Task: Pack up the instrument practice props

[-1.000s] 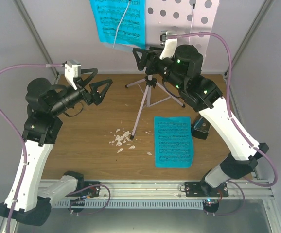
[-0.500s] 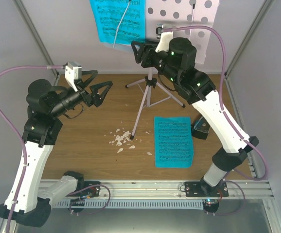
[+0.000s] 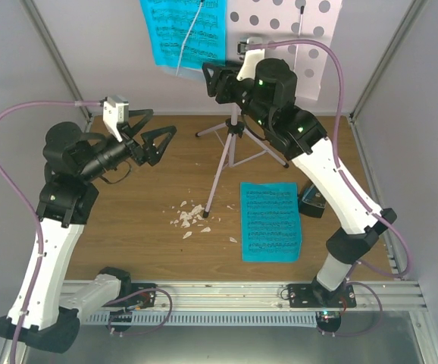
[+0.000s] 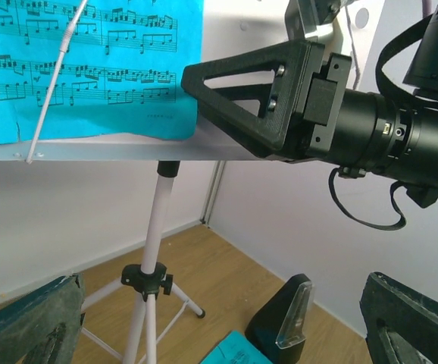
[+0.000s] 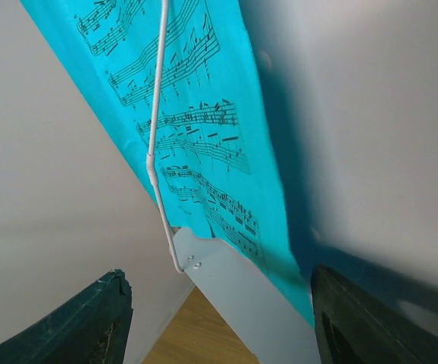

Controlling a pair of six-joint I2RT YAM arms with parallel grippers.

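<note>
The pale pink perforated music stand [image 3: 314, 30] rises on its thin tripod [image 3: 230, 152] at the back. A blue music sheet [image 3: 183, 34] rests on its ledge [image 5: 242, 296] behind a wire retainer [image 5: 157, 114]. My right gripper [image 3: 213, 80] is open at that ledge, and in the right wrist view [image 5: 217, 277] one finger stands on each side of it without touching. A second blue sheet [image 3: 270, 220] lies flat on the table. The black metronome [image 3: 312, 203] stands just right of it. My left gripper [image 3: 157, 140] hangs open and empty left of the tripod.
Small white scraps [image 3: 190, 216] lie near the tripod's front foot. Grey enclosure walls [image 3: 408, 114] close in the sides and back. A metal rail [image 3: 226, 292] runs along the near edge. In the left wrist view the right gripper [image 4: 257, 98] sits above the metronome [image 4: 283, 322].
My right arm has moved left toward the stand's ledge, and its jaws have narrowed a little. The left arm has barely shifted.
</note>
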